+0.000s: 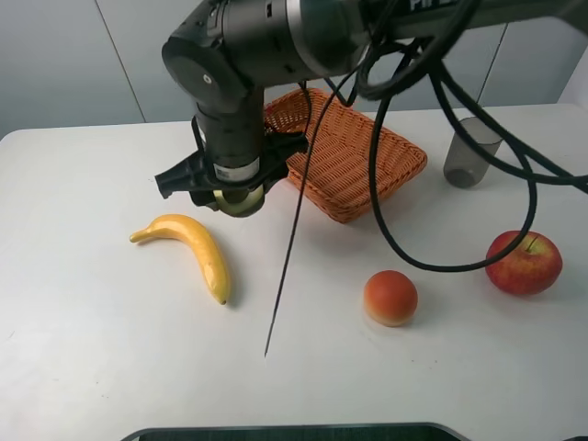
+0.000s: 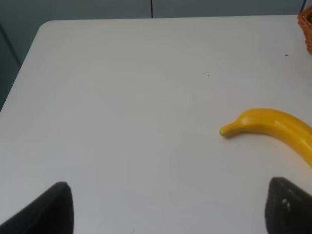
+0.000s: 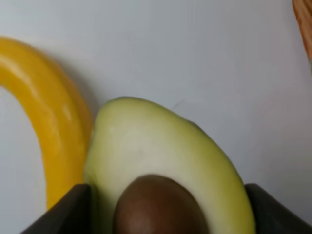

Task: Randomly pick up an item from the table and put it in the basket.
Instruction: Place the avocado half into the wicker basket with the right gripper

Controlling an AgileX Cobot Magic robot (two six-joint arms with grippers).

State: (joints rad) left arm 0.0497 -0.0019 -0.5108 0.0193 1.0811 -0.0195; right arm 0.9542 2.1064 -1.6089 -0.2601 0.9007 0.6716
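Item: avocado half (image 3: 161,161), centre-left of the high view, clamped between the jaws of my right gripper (image 1: 235,191). My left gripper (image 2: 168,209): jaws spread, empty. Step, as I judge it: grasp secured. Next: carry up-right over the basket (image 1: 363,152), then release.

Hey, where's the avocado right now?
The avocado sits between the fingers of the right gripper. In the high view it is left of centre, between the banana and the basket.
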